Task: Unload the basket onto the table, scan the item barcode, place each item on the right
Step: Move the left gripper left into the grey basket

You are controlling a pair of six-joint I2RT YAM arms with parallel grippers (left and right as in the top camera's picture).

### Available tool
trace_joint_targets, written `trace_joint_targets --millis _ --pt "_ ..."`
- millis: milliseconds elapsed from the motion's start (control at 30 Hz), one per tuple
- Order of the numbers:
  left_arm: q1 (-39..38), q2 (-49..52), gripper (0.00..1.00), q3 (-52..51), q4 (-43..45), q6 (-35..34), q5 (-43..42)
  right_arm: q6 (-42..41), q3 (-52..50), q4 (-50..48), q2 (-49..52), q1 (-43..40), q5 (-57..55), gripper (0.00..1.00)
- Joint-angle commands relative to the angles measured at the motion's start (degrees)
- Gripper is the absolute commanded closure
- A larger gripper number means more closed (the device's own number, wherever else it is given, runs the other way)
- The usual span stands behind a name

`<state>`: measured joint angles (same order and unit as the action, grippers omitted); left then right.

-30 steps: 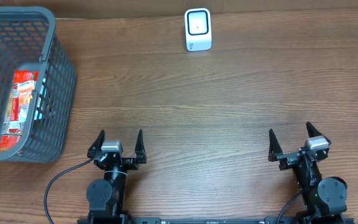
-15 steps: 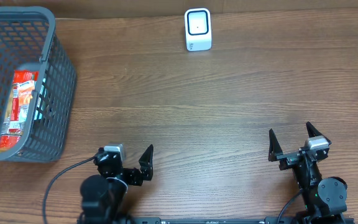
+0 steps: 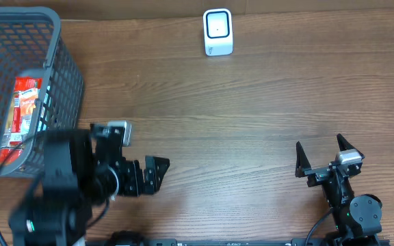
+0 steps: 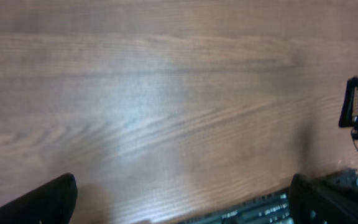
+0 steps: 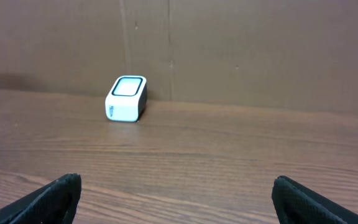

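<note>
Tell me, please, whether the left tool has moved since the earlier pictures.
Yes: the left tool has swung to face right, its arm now rising beside the basket.

Cannot read the print on the red snack packet (image 3: 24, 102), partly screened by the mesh of the grey basket (image 3: 67, 75), itself cropped at the overhead's left edge. Near corner masked by the blurred left arm (image 3: 60, 191). Only finger stubs of the left gripper (image 4: 180, 182) and the right gripper (image 5: 176, 181), cropped at each wrist view's bottom edge.
</note>
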<state>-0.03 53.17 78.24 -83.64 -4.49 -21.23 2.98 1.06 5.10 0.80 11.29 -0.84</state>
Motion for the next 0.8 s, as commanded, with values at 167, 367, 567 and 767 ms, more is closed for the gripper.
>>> trace_joint_targets --millis 167,367,567,767 --pt "-0.37 18.45 0.00 15.19 -4.17 3.21 1.05 0.09 -0.61 -0.31 -0.63 -0.17 0.13 0.00" --pt "-0.35 22.53 0.00 15.32 3.56 1.99 0.87 0.09 -0.61 -0.31 -0.63 -0.17 0.13 0.00" --pt "-0.20 22.56 0.00 17.25 12.39 -2.29 4.22 0.09 -0.61 -0.31 -0.63 -0.17 0.13 0.00" --pt "-0.20 22.56 0.00 22.45 19.61 -2.71 18.80 0.09 -0.61 -0.31 -0.63 -0.17 0.11 0.00"
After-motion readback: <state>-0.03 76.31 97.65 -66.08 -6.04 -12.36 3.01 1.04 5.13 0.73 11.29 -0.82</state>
